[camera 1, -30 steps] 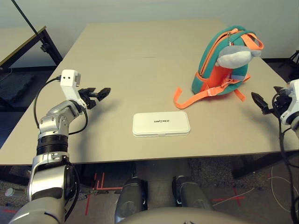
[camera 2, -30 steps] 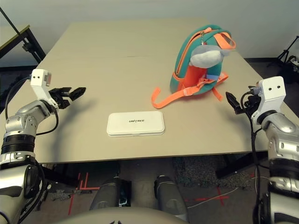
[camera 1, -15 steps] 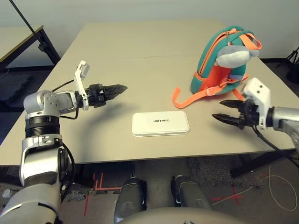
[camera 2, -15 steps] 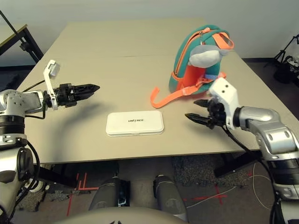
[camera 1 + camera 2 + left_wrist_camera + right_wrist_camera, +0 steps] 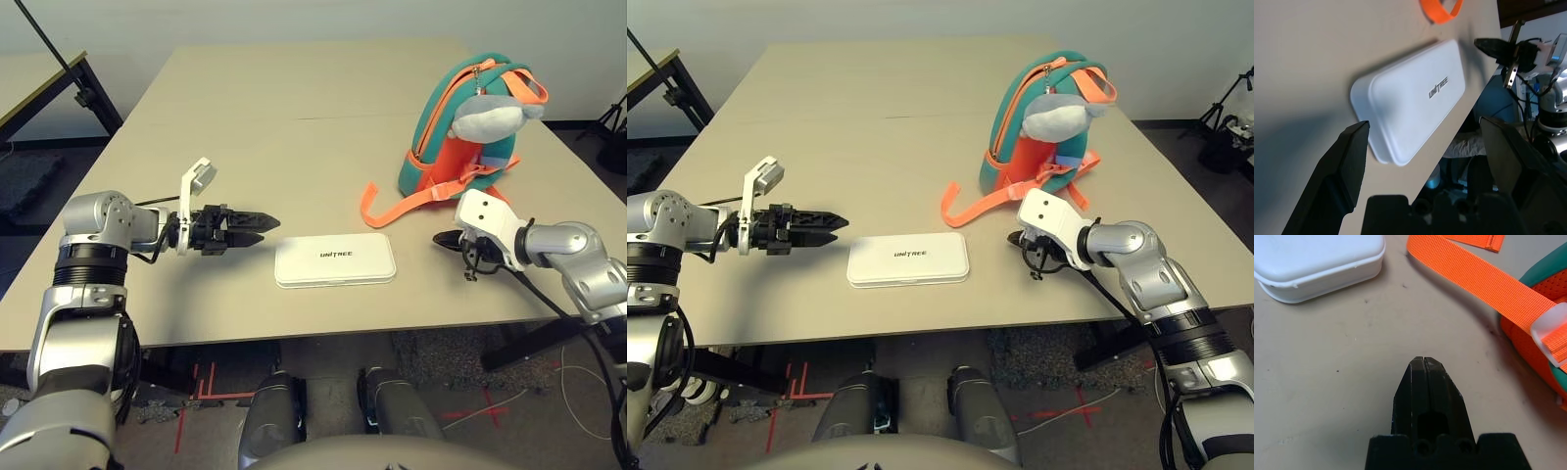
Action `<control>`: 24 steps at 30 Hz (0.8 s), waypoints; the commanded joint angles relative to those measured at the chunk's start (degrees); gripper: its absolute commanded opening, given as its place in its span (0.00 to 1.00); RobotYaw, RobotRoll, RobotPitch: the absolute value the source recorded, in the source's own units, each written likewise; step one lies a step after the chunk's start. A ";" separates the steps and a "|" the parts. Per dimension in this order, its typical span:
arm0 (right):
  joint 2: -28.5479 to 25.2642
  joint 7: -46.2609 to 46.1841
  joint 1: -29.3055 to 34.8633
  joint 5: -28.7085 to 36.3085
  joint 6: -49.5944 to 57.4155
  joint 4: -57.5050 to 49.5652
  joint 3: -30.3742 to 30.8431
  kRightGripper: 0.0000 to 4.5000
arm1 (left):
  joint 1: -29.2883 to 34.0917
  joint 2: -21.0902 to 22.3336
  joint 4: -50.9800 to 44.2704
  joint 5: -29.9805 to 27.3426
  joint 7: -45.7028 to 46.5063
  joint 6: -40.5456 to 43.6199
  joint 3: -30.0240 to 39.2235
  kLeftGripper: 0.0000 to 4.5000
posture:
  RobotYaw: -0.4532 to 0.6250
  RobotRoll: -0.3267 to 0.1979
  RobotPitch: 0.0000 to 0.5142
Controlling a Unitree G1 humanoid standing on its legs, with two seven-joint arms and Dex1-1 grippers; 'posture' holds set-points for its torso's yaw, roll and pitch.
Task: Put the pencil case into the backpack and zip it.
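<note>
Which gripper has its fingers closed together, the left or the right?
The right gripper, beside the backpack's loose orange strap; the left gripper's fingers are spread open near the pencil case.

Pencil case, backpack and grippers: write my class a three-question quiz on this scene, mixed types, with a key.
1. True or false: the pencil case lies inside the backpack.
2. Multiple choice: which gripper has its jaws shut?
A) the left gripper
B) the right gripper
C) both
3. Fill in the blank: the strap reaching over the table towards the pencil case is coloured ____.

Key: 1 false; 2 B; 3 orange.
</note>
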 commanded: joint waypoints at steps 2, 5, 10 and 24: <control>0.96 0.81 -0.78 -1.04 -0.74 0.43 0.74 0.00 | 1.21 1.04 -0.44 -0.39 -1.73 0.77 -2.40 1.00 | 0.30 0.62 0.09; 1.78 1.31 -1.42 -1.61 -1.13 0.76 1.09 0.00 | 1.77 0.32 1.41 0.52 -2.01 -0.14 -3.64 1.00 | 0.30 0.62 0.09; 2.53 1.86 -1.67 -2.33 -1.34 0.82 1.32 0.00 | 1.47 -1.08 4.60 1.84 -2.17 -2.07 -5.21 1.00 | 0.30 0.62 0.10; 5.25 3.24 -1.60 -3.37 -0.60 -0.81 3.29 0.00 | -1.44 -4.14 12.50 5.99 -4.50 -6.48 -7.78 1.00 | 0.28 0.62 0.11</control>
